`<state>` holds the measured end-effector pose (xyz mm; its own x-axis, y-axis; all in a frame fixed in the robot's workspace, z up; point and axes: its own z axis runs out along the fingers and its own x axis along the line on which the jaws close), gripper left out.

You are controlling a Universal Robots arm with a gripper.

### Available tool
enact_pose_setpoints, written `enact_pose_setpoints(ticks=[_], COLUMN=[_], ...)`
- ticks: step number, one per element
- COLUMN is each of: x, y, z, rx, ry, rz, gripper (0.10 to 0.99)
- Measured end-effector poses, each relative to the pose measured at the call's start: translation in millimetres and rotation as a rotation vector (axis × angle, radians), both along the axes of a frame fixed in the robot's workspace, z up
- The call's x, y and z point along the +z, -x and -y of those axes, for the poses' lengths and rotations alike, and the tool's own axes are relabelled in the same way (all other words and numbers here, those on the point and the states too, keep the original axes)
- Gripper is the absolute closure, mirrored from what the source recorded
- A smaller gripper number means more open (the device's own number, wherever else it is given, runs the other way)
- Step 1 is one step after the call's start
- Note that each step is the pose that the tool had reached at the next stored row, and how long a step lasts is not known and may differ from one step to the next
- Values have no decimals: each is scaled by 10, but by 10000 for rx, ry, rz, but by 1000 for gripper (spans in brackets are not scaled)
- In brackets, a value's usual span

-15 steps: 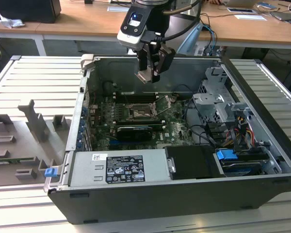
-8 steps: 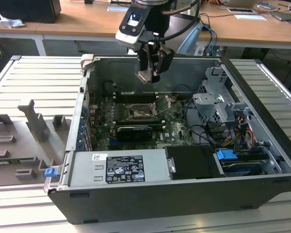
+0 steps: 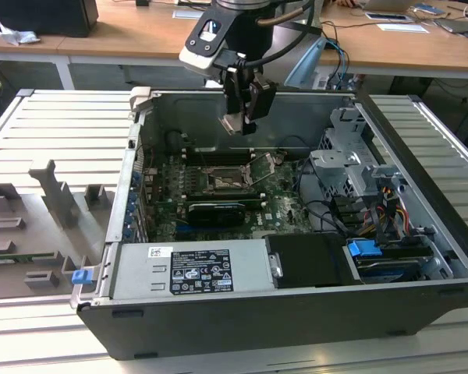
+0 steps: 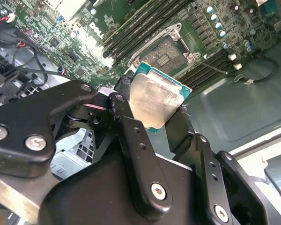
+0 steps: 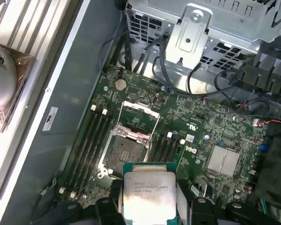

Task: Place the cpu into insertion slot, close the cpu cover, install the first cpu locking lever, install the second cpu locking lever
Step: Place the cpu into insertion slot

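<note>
My gripper [image 3: 239,123] hangs above the open computer case [image 3: 242,312], shut on the cpu [image 3: 233,122]. In the second wrist view the cpu [image 4: 155,101] shows its dull grey top with a green rim, pinched at two edges between the black fingers [image 4: 129,123]. Below it on the motherboard lies the bare insertion slot [image 5: 126,156], also seen in the exterior view [image 3: 221,181]. The cpu [image 5: 149,191] is well above the slot and apart from it. The cpu cover [image 5: 140,120] is swung open beside the slot. In the exterior view the cover [image 3: 264,166] stands up at the slot's right side.
Memory slots [image 5: 90,140] flank the socket. A silver drive cage [image 3: 349,167] and cables fill the case on the exterior view's right. A power supply [image 3: 189,270] sits along the front. A grey fixture tray [image 3: 47,214] lies on the left. A wooden desk [image 3: 140,31] stands behind.
</note>
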<state>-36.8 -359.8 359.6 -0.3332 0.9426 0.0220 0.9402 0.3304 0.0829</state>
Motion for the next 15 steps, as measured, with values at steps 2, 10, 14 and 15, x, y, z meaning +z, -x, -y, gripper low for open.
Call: enact_pose_setpoints(ticks=[2,10,14,15], x=[-2,-15,-23,-25], y=[0,0,0,0], z=[0,0,0,0], rx=[-62,-156,-209,-221], ry=[1,0,1,0], rz=[-7,-27,-44,-48], gripper=[545,545,545,545])
